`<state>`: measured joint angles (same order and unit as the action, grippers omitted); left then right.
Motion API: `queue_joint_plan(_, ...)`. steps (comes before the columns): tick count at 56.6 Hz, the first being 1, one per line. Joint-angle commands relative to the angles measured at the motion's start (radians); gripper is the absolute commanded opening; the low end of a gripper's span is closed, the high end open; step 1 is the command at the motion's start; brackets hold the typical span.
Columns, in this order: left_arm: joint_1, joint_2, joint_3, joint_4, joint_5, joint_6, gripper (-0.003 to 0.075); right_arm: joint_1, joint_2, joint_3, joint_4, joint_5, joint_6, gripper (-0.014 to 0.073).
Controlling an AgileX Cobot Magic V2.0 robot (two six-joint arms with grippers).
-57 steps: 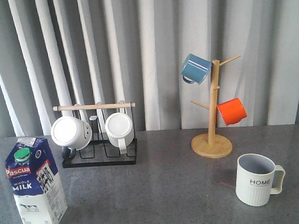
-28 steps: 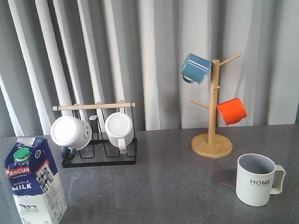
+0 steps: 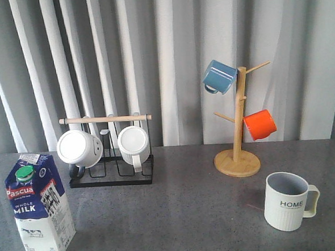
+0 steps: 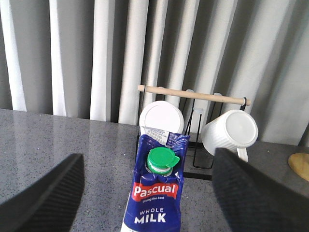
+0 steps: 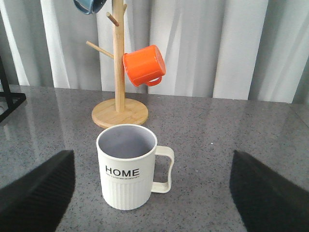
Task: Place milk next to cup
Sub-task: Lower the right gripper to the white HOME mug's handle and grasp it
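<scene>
The left gripper (image 4: 145, 193) is spread wide, empty, with the milk carton (image 4: 155, 186) standing upright between its fingers (image 4: 43, 195), untouched. The right gripper (image 5: 149, 193) gapes equally around the upright HOME cup (image 5: 128, 173), well apart from the carton.

From my right wrist camera I've got the cup (image 5: 128, 173) standing upright on the grey speckled table (image 5: 231, 130), "HOME" print facing me, its grey inside showing. My right gripper (image 5: 152, 193) is spread wide, one dark finger (image 5: 36, 186) off to each side of the cup, neither touching it. Behind the cup sits the wooden mug tree (image 5: 118, 72) on its round base, an orange mug (image 5: 144, 65) hanging from a peg. A blue mug (image 5: 89, 5) peeks in at the frame's edge. Pale curtains (image 5: 207, 43) hang behind it all.
</scene>
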<state>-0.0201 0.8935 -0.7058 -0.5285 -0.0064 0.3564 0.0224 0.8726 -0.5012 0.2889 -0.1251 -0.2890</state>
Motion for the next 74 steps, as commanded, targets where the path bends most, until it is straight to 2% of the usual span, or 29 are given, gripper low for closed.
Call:
queue_joint_plan(1,-0.002,-0.01,-0.035,-0.003,-0.066,-0.001,0.0631,-0.004,-0.003,-0.035,-0.003,-0.085,-0.007,0.0688)
queue_joint_plan(13,-0.002,-0.01,-0.035,-0.003,-0.056,-0.001,0.0608,-0.006,0.002,-0.034,-0.004,-0.09,-0.008,0.0659)
queue_joint_plan(22,-0.002,-0.01,-0.035,-0.003,-0.056,-0.001,0.0567,-0.006,0.049,-0.034,-0.011,-0.098,-0.105,0.062)
queue_joint_plan(29,-0.002,-0.01,-0.035,-0.003,-0.055,-0.001,0.0546,-0.052,0.137,-0.034,-0.054,-0.186,-0.105,0.0595)
queue_joint_plan(35,-0.002,-0.01,-0.035,-0.003,-0.056,-0.001,0.0533,-0.112,0.255,-0.034,-0.214,-0.29,-0.022,0.0583)
queue_joint_plan(43,-0.002,-0.011,-0.035,-0.003,-0.048,-0.001,0.0533,-0.18,0.427,-0.034,-0.451,-0.439,0.217,0.0582)
queue_joint_plan(47,-0.002,-0.011,-0.035,-0.003,-0.049,-0.001,0.0533,-0.189,0.496,-0.034,-0.508,-0.534,0.307,0.0582)
queue_joint_plan(60,-0.002,-0.011,-0.035,-0.003,-0.047,-0.001,0.0533,-0.19,0.716,-0.034,-0.482,-0.861,0.281,0.0582)
queue_joint_plan(74,-0.002,-0.011,-0.035,-0.003,-0.047,-0.001,0.0533,-0.19,0.861,-0.038,-0.399,-0.986,0.258,0.0582)
